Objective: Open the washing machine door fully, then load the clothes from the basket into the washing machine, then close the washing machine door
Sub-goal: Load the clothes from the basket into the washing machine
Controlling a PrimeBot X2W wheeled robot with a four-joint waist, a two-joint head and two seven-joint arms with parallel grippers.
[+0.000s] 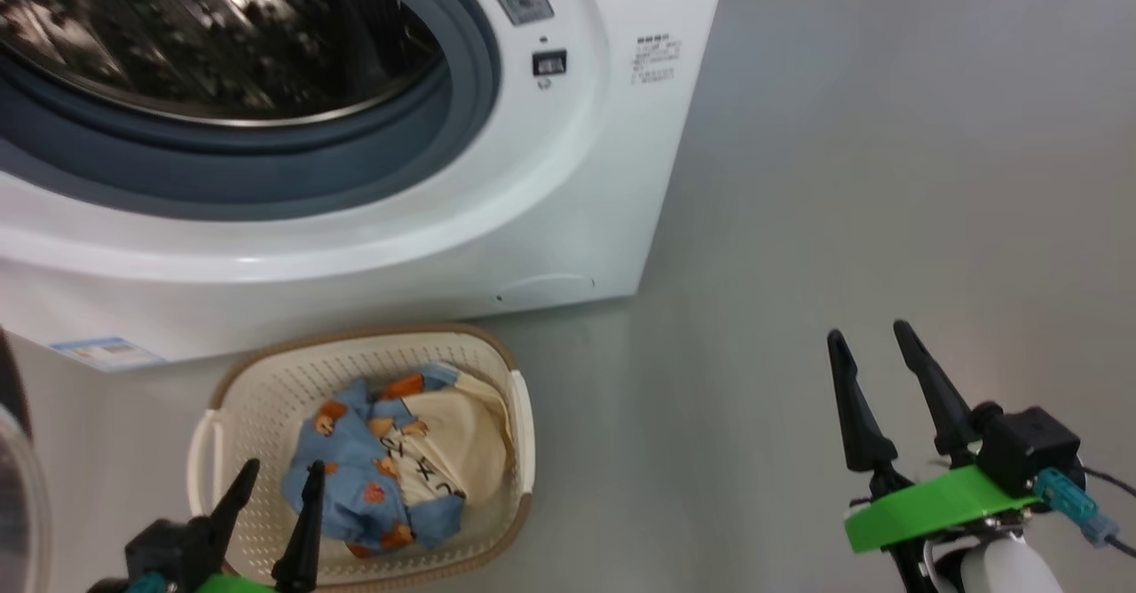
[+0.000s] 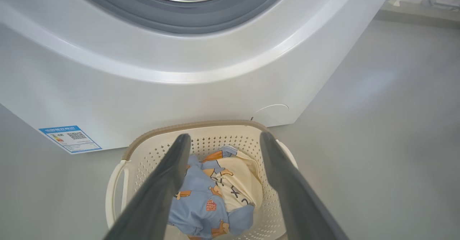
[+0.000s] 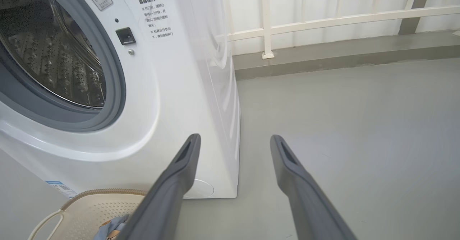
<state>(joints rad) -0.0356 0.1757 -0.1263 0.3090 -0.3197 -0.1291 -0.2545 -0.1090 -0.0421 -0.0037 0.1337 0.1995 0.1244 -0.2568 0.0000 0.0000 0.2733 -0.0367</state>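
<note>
— While the washing machine [image 1: 550, 220] stands with its round mouth uncovered, where is the laundry?

— All of it is in the basket [image 1: 266, 398]. The clothes [image 1: 373, 478] lie bunched toward its right side, with blue bear-print fabric wrapped around a cream piece with dark marks. The steel drum [image 1: 222, 34] behind the grey gasket [image 1: 266, 167] looks bare as far as the head view reaches.

— And the basket itself?

— It sits on the grey floor [image 1: 799, 220], close against the foot of the machine. It is below the opening, between the blue label [image 1: 106, 353] and the round flap [image 1: 546, 289].

— What about the door?

— A sliver of the door [image 1: 12, 478], dark rim and clear glass, shows at the far left edge of the head view, swung away from the opening.

— What are the arms doing?

— The left gripper [image 1: 284, 466] hovers over the near side of the basket with its two dark fingers spread and nothing between them. In its own wrist view the fingers frame the clothes. I cannot tell whether a tip brushes the fabric.

— And the other arm?

— The right gripper [image 1: 868, 331] hangs over bare floor, well to the right of the basket and past the machine's corner. Its fingers are parted and empty too. Its wrist view looks along the machine's side toward a white railing [image 3: 323, 21].
</note>
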